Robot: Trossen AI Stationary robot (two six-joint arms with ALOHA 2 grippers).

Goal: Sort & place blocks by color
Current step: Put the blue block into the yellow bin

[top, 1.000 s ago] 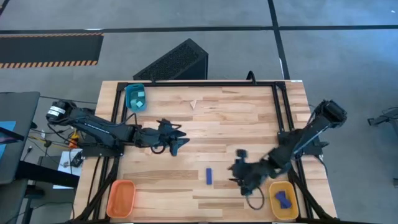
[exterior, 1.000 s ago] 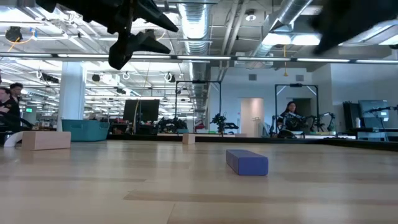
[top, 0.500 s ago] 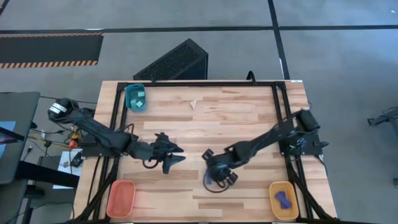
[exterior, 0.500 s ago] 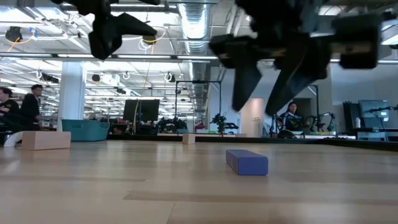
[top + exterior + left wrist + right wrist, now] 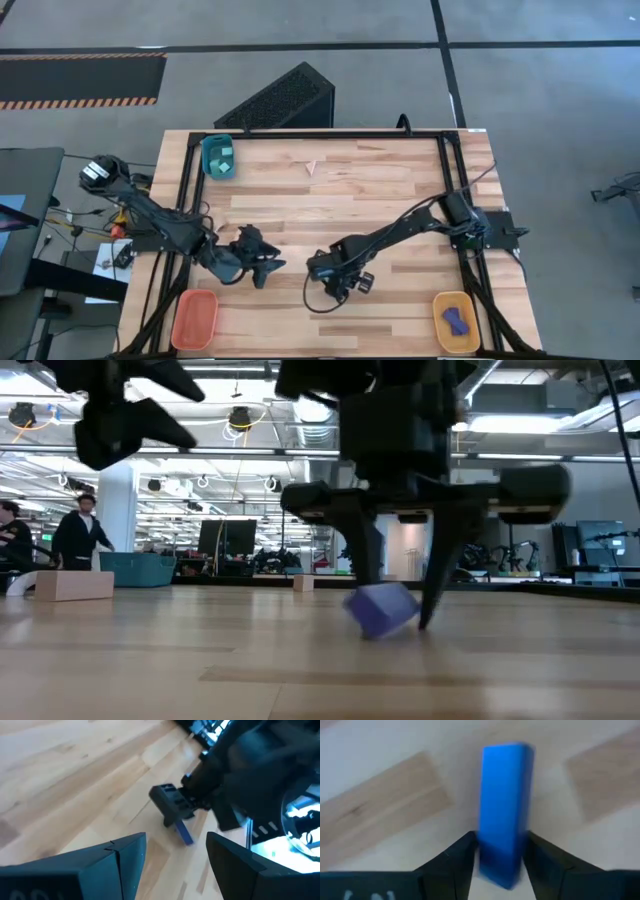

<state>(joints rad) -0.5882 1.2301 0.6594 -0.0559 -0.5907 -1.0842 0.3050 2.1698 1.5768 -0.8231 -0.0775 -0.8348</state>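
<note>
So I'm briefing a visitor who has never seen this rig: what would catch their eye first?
Probably the right end effector at the table's middle front, its fingers astride a dark blue bar tipped off the wood. Next the left end effector, open, hovering beside it, and the coloured trays: teal rear-left, orange and yellow front corners.
</note>
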